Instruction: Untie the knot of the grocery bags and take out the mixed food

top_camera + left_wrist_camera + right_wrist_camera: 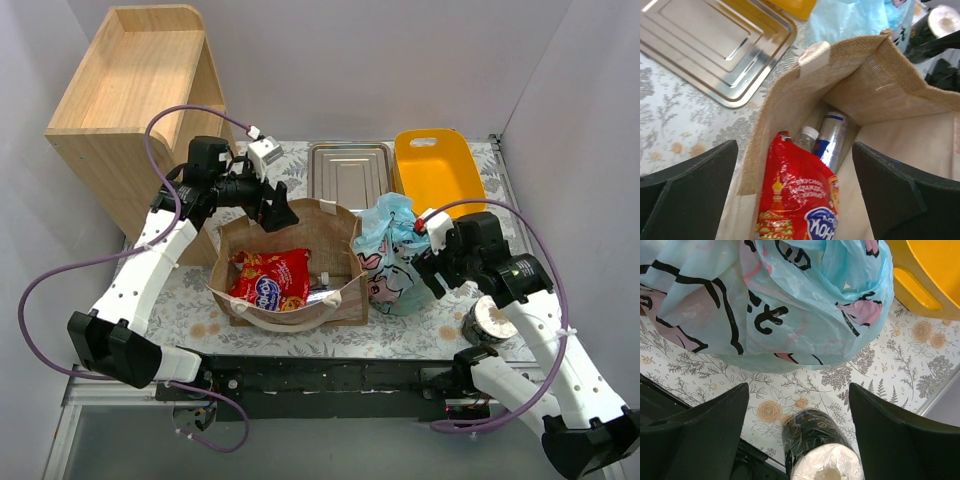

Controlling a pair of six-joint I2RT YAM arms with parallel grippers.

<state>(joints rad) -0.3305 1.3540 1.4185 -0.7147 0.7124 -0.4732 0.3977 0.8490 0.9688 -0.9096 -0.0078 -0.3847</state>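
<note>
While the left claw (278,212) gapes over the carrier (790,90), seemingly to reach its crisp packet (795,200), the right claw (799,410) moves, wide open and empty.

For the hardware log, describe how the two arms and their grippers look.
Both the left arm and right arm have white shell-like links with black joints and bases. A thin purple cable loops loosely from each. The left gripper and right gripper each have two broad, matte black, wedge-shaped fingers. A small white camera block sits on the left wrist.
</note>
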